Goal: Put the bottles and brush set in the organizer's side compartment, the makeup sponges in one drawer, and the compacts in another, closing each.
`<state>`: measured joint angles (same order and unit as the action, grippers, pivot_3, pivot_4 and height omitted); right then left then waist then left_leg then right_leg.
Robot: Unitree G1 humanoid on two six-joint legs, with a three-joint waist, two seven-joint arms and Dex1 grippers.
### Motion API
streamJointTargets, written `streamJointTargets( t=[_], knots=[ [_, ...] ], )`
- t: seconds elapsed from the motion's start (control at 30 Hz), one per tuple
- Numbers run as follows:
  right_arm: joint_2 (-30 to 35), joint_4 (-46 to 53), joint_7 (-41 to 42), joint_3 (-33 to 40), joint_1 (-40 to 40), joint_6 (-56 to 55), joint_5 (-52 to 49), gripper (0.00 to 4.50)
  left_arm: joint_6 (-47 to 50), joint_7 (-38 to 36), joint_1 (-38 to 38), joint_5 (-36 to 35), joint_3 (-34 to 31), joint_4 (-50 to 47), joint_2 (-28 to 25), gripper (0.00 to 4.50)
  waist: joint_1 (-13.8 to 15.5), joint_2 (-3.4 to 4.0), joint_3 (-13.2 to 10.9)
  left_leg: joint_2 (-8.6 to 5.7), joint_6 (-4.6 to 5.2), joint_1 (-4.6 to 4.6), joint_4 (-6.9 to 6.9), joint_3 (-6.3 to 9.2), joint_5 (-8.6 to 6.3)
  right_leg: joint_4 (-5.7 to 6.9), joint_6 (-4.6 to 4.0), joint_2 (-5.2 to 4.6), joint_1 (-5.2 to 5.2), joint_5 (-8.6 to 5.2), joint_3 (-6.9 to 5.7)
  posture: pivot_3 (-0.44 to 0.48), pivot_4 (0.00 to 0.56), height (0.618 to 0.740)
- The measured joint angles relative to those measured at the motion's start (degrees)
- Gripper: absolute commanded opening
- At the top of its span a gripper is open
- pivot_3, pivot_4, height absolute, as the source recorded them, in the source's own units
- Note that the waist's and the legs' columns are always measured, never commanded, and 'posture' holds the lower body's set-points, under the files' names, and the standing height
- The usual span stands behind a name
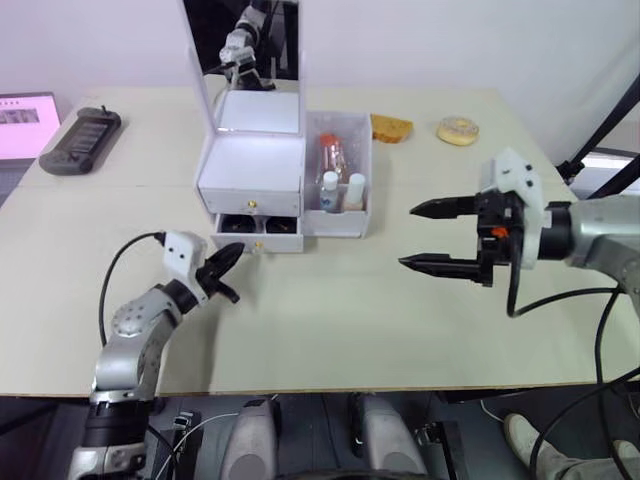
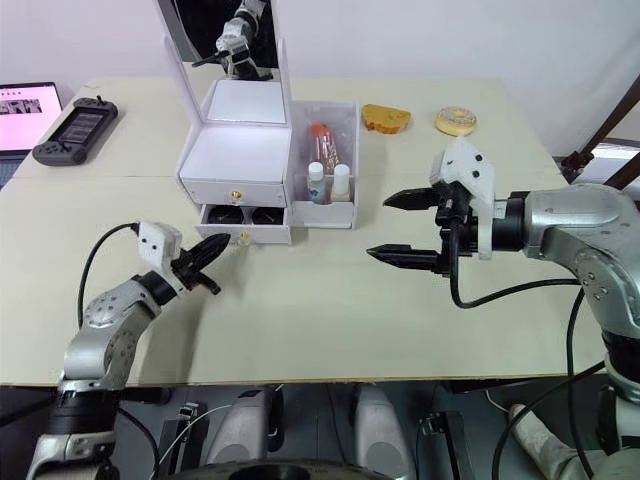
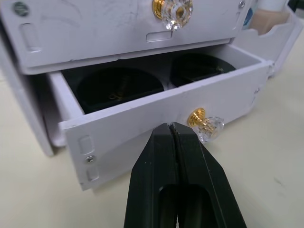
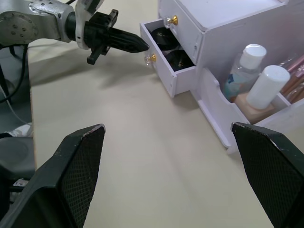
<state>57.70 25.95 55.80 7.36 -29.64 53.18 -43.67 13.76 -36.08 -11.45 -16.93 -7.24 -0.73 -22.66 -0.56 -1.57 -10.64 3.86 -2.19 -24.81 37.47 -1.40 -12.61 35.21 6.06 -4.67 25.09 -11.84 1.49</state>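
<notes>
Compacts [image 3: 118,88] lie inside the lower drawer [image 3: 156,126], which stands open directly ahead of the left gripper [image 3: 172,130], fingers pressed together, empty. Risk: an off-centre push could skew the drawer or shift the organizer [image 1: 255,170]. Right gripper [image 1: 432,236] hangs wide apart, idle.

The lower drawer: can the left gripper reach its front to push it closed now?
Probably yes. The left gripper, fingers shut, sits just before the lower drawer, open with the compacts inside; nothing lies between.

You're looking at a pale beige table [image 1: 330,330] running up to a plain white wall [image 1: 450,40] at the far side, with dark floor [image 1: 300,440] showing under its near edge.
</notes>
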Motion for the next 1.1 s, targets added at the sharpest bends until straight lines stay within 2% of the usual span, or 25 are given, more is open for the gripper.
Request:
streamJointTargets(
  t=[0.17, 0.4, 0.63, 0.8, 0.9, 1.0, 1.1],
  knots=[
    [0.0, 0.8, -0.6, 0.1, 0.0, 0.2, -0.4, 4.50, -1.5, 0.3, -5.4, 2.7, 1.2, 4.7, -0.9, 0.03, 0.0, 0.00, 0.0, 0.00, 0.00, 0.00, -0.01, 0.00, 0.00, -0.01, 0.01, 0.00, 0.00, 0.00, 0.00, 0.000, 0.150, 0.740],
    [0.0, 0.9, -1.7, 0.1, 0.0, 0.2, -0.4, 4.50, -2.1, 0.1, -8.8, 3.9, 2.0, 9.0, -1.4, 0.03, 0.1, 0.00, 0.0, 0.00, 0.00, 0.00, 0.00, 0.01, 0.00, 0.00, 0.00, -0.01, -0.03, 0.00, 0.00, 0.000, 0.150, 0.740],
    [0.0, 0.9, -2.5, 0.1, 0.0, 0.3, -0.4, 4.50, -3.6, 0.7, -11.9, 5.2, 2.5, 12.8, 0.2, 0.03, 1.1, 0.00, 0.0, -0.01, 0.00, 0.00, 0.02, 0.02, 0.01, 0.00, -0.01, -0.01, -0.05, 0.02, -0.01, 0.000, 0.150, 0.740],
    [0.0, 0.9, -2.6, 0.5, 0.2, 1.2, -1.6, 4.50, -3.2, 0.6, -11.8, 4.9, 2.5, 12.6, 0.4, 0.03, 1.3, 0.00, 0.0, -0.01, -0.01, 0.00, 0.01, 0.02, 0.01, -0.02, -0.01, -0.01, -0.05, 0.02, -0.01, 0.000, 0.150, 0.740],
    [-0.1, -0.3, -2.0, 2.1, 0.6, 3.7, -5.0, 4.50, -0.4, -1.3, -9.9, 2.3, 2.0, 8.7, -0.8, 0.03, 1.2, 0.00, 0.0, -0.01, -0.01, 0.00, -0.01, 0.02, 0.01, -0.05, 0.00, -0.01, -0.05, 0.01, -0.01, 0.000, 0.150, 0.740],
    [-0.7, -5.3, -2.6, 4.9, 0.8, 4.6, -6.5, 4.50, 3.3, -4.7, -5.0, -2.6, -0.7, 4.4, -3.7, 0.80, 0.6, 0.00, 0.0, 0.00, -0.01, 0.01, -0.06, 0.00, 0.01, -0.07, 0.00, 0.00, -0.02, 0.01, 0.00, 0.000, 0.150, 0.740],
    [-1.8, -9.8, -3.3, 6.5, 3.3, 2.0, -4.6, 4.50, 5.3, -7.6, -1.4, -6.0, -4.2, 3.0, -7.6, 2.30, 0.0, -0.01, 0.0, 0.01, -0.01, 0.03, -0.15, 0.03, 0.01, -0.06, 0.00, 0.01, 0.00, 0.00, -0.02, 0.000, 0.150, 0.740]
  ],
)
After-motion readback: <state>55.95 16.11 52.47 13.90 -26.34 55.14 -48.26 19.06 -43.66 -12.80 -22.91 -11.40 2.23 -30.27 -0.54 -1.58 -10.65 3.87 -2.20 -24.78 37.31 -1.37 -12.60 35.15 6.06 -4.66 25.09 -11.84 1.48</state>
